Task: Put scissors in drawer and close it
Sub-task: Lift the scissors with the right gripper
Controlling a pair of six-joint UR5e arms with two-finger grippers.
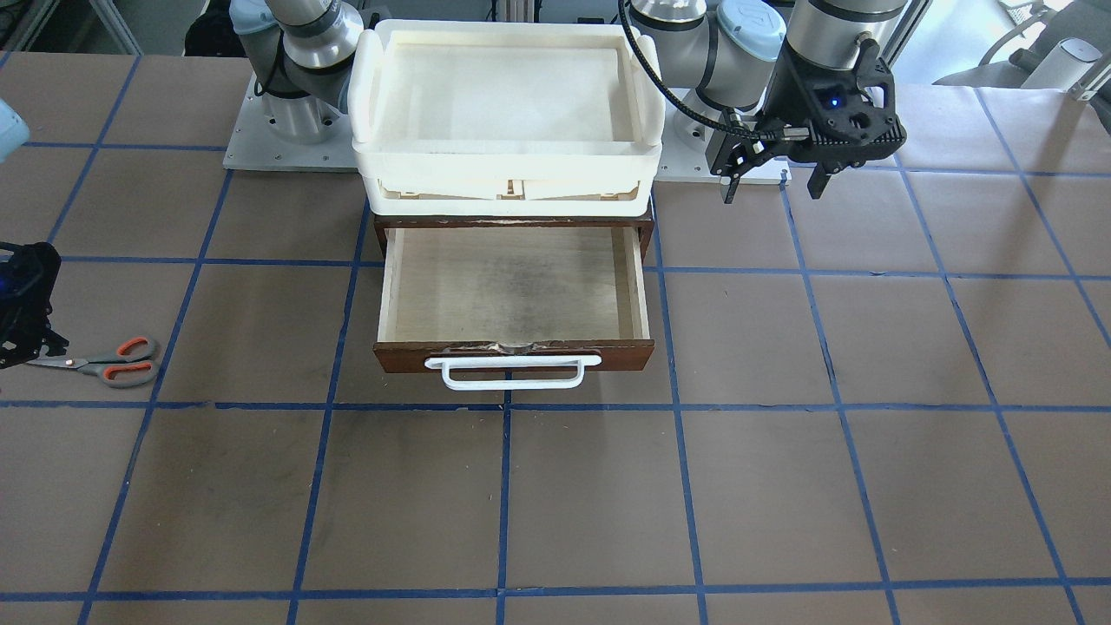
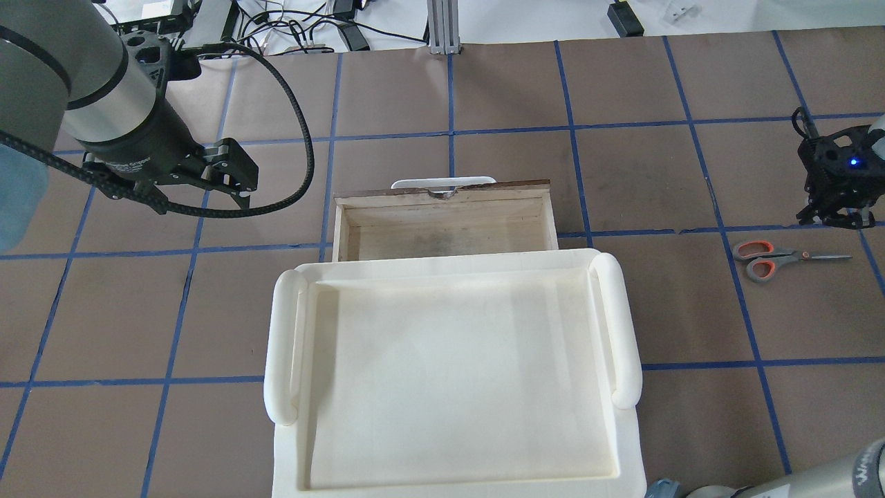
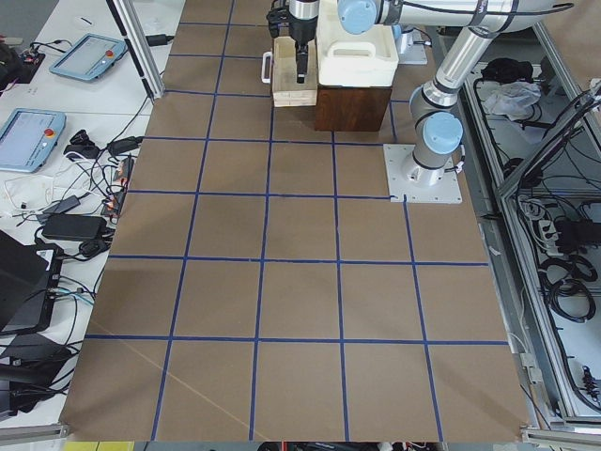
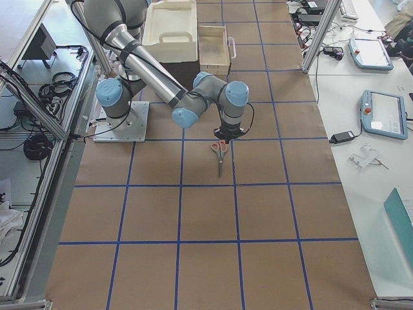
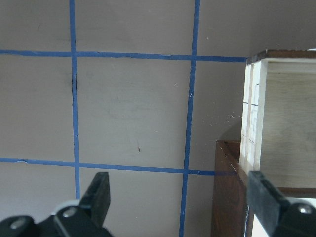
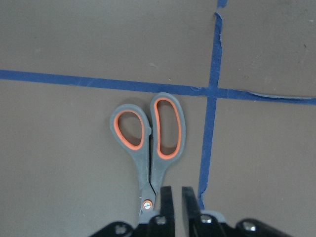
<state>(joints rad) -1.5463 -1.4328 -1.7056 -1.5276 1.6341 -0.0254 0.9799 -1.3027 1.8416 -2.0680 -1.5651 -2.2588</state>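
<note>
Closest to the front-facing camera, in the middle of its frame, the drawer (image 1: 512, 291) is standing pulled out toward the viewer. Its white handle (image 1: 512, 359) is leading and its pale floor is lying bare, likely so that something can be dropped in from above. At the left edge of that frame, level with the handle, the scissors (image 6: 148, 168) are lying flat on the counter (image 1: 781, 486). They are well apart from the drawer, with their handles pointing toward it.

The right pincer (image 6: 177, 192) is hovering over their blade end. In its wrist view its fingers are sitting almost together, with only a slit between them and nothing caught there. I am judging that it is lining up along the blades for a pick and would be needing to spread first.

Farther back, a cream tray (image 1: 508, 161) is resting on top of the dark cabinet (image 5: 227, 197) that is housing the drawer. At the upper right, the left pincer (image 1: 772, 191) is hanging beside the cabinet with its fingers wide apart, holding nothing. It is probably placed there to reach the drawer front for the closing push.

The blades are disappearing under the right pincer in its wrist view, but the fingertips are touching neither them nor the counter. The front-facing frame is cutting that pincer off at its left edge. From overhead, the tray is covering the drawer's rear part, and most of the handle is hiding behind the drawer front.
</note>
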